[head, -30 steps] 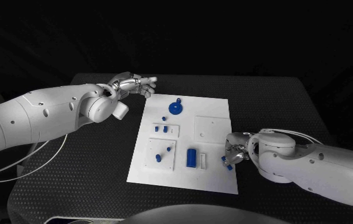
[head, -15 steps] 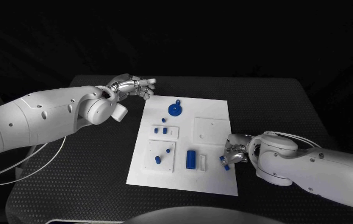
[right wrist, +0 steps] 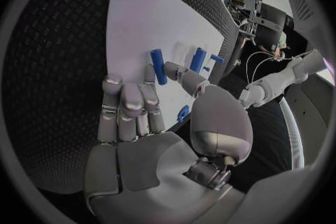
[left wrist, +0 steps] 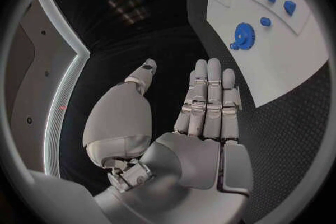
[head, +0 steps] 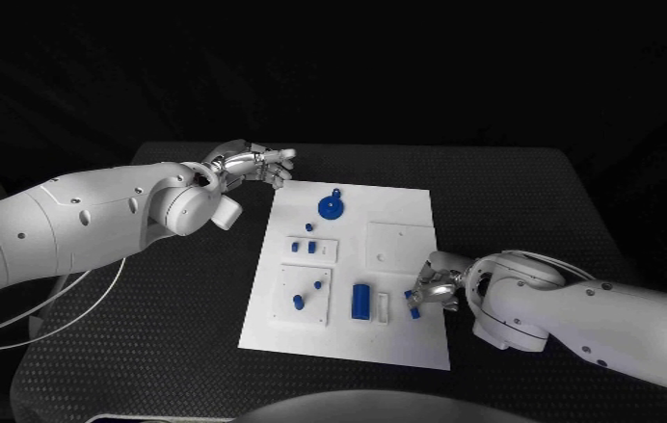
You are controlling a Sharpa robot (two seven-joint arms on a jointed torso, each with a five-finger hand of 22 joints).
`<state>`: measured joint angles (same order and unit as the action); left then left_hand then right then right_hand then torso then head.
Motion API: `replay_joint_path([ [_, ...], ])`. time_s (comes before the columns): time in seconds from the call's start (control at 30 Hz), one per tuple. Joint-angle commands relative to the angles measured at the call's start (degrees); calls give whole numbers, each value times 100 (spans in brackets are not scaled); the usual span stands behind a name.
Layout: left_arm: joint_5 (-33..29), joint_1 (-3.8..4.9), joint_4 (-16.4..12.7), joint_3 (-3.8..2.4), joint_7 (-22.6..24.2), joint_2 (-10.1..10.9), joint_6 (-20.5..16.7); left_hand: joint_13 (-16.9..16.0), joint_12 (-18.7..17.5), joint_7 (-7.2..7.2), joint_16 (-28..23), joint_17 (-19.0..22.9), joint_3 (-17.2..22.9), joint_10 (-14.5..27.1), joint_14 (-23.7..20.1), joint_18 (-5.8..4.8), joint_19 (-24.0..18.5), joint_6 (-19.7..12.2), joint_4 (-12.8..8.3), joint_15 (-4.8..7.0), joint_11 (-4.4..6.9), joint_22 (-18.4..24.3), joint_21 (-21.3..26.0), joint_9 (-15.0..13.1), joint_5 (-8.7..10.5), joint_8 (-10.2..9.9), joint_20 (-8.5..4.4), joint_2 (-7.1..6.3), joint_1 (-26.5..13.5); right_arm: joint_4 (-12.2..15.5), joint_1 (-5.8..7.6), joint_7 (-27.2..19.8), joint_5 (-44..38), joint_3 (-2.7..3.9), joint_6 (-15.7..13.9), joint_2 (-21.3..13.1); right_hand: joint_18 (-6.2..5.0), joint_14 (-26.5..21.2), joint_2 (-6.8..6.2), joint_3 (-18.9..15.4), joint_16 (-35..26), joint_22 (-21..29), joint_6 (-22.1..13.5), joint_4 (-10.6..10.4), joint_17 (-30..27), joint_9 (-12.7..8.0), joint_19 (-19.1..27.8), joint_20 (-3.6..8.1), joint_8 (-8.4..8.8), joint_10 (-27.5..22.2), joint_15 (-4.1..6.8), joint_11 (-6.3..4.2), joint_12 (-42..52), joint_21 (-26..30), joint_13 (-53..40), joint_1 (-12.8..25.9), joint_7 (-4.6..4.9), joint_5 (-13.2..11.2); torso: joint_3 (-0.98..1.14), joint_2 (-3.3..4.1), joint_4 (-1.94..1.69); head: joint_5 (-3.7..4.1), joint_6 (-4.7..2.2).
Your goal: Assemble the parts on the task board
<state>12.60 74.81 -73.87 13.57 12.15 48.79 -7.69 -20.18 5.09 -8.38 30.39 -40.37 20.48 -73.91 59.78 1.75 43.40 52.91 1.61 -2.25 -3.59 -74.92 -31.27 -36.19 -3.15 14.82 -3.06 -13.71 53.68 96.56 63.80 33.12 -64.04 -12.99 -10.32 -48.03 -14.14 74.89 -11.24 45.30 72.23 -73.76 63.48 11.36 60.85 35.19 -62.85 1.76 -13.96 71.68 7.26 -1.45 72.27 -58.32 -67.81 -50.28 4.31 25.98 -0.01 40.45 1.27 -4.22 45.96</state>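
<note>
From the head camera we see a black, finely textured worktop [head: 153,346] with darkness behind it. The white task board [head: 403,346] lies at its centre. On the board sit blue parts: a round gear [head: 333,205] toward 12 o'clock, small blocks [head: 304,246] near the middle, and a cylinder [head: 361,300] lying on its side toward 6 o'clock. The left hand [head: 252,165] hovers off the board's 10 o'clock corner, fingers loosely spread, holding nothing. The right hand [head: 434,288] is at the board's 4 o'clock edge, fingers pinching a small blue part [head: 413,304].

In the left wrist view, the left hand [left wrist: 203,123] lies flat with fingers straight and together over the dark worktop, the board [left wrist: 280,73] and gear [left wrist: 243,37] beyond.

In the right wrist view, the right hand [right wrist: 150,134] reaches over the board [right wrist: 140,17]; thumb and fingers hold a blue peg [right wrist: 159,66], with another blue piece [right wrist: 198,59] just beside it.
</note>
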Motion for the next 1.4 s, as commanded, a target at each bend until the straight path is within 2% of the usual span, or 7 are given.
replay_joint_path([
  [0.03,17,6,-17,-3,38,-6,55,4,-38,34,-24,-7,-48,-47,-8,86,-27,-4,5,-22,-9,-119,31,-8,31,18,-11,13,60,23,-3,-17,338,-2,-183,69,-86,9,-22,3,-26,5,4,-36,6,3,-46,-5,-13,75,46,-56,24,-28,-5,100,-4,3,3,3,0,0,11],
  [0.23,27,6,-22,-4,34,-17,65,5,-41,33,-26,-9,-58,-44,-6,87,-26,-7,13,-21,-11,-119,31,-7,31,16,-12,9,70,-7,-4,-13,451,-3,-119,204,-86,1,-60,24,-37,9,-9,-23,4,-9,-27,2,-5,45,44,-54,2,-17,9,129,-1,75,6,-1,8,2,4],
  [0.33,29,6,-28,-4,32,-19,64,6,-41,32,-26,-10,-61,-44,-5,87,-26,-8,17,-21,-11,-119,31,-7,31,16,-12,10,74,-31,-7,-22,595,-4,-122,287,-86,0,-60,30,-38,9,-9,-20,4,-11,-26,3,-5,38,44,-54,-5,-16,17,129,-1,88,3,4,5,21,-7],
  [0.53,43,6,-26,-4,28,-22,69,6,-43,32,-29,-11,-68,-44,-6,88,-26,-8,26,-21,-11,-119,32,-7,31,16,-12,16,88,-63,-10,-33,605,-4,-117,359,-86,0,-64,10,-41,9,-8,-19,4,-14,-27,2,-6,39,44,-52,-3,-19,11,156,1,97,10,1,-2,12,2],
  [1.2,66,6,-40,-4,1,-14,90,7,-47,31,-39,-17,-108,-45,-8,87,-29,-10,58,-23,-12,-118,34,-6,32,16,-10,40,139,-140,-74,-53,630,-4,51,497,-86,0,-77,-53,-44,9,-4,-30,6,-22,-18,0,-12,28,40,-51,-11,-20,11,221,1,16,8,3,-2,-45,47],
  [1.4,67,6,-40,-4,-2,-10,88,7,-48,31,-41,-18,-122,-46,-8,86,-30,-10,69,-23,-12,-118,35,-6,32,16,-10,43,147,-186,-87,-94,637,-4,-3,532,-86,-1,-83,-78,-46,10,-4,-54,7,-27,-15,0,-14,22,41,-52,-17,-20,12,249,0,-61,7,4,-3,-54,56],
])
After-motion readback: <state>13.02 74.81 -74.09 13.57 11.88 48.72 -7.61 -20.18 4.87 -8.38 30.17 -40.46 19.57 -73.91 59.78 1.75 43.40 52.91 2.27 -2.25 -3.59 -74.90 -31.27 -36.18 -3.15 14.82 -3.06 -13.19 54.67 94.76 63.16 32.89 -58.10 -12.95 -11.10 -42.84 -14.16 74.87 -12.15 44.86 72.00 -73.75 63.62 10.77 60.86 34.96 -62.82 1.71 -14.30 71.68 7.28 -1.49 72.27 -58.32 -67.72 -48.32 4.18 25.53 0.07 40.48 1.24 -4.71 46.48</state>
